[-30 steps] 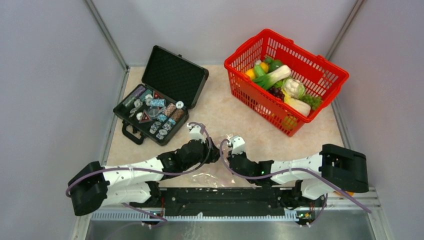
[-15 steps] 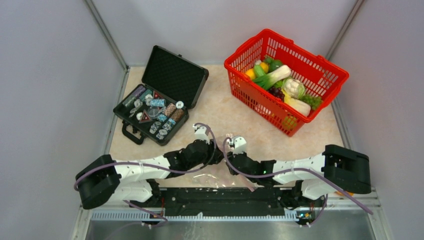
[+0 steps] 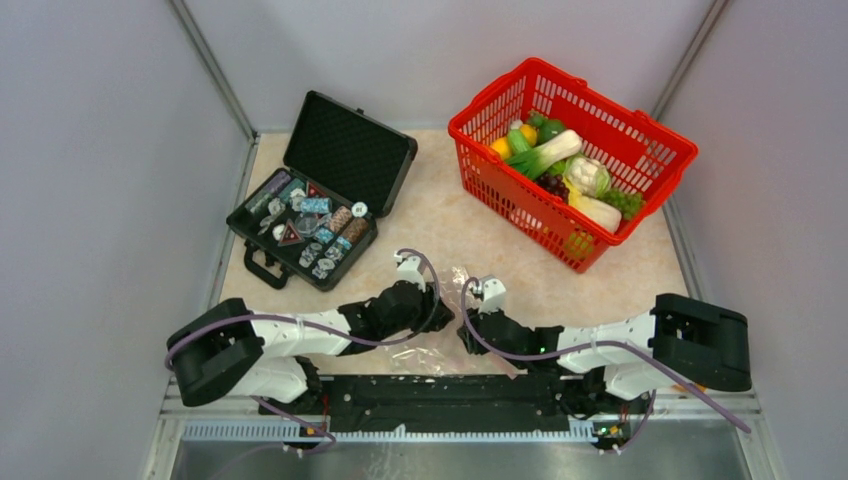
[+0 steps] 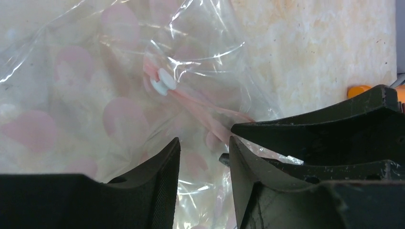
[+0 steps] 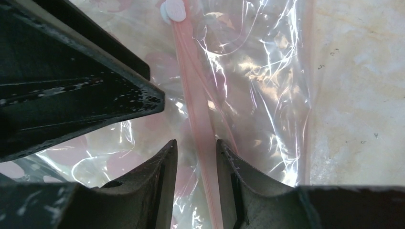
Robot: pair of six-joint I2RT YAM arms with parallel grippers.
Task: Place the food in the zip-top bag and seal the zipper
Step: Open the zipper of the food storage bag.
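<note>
- Your left gripper (image 4: 204,145) has its fingers parted by a narrow gap. They sit low over the zip-top bag (image 4: 71,95), and crinkled clear film shows through the gap.
- Your right gripper (image 5: 197,145) is also parted. The zipper (image 5: 198,109) runs straight down between its two fingers, with a sliver of space on either side.
- From the left wrist, you see the zipper slant past the left fingers on their far side, ending at the right gripper's black finger.
- The white slider (image 4: 162,81) sits on the strip, beyond both pairs of fingertips.
- The bag lies flat on the table (image 3: 450,220) at its near edge, between your two wrists.
- The food (image 3: 565,170) is all in the red basket (image 3: 510,200), well apart from the bag.
</note>
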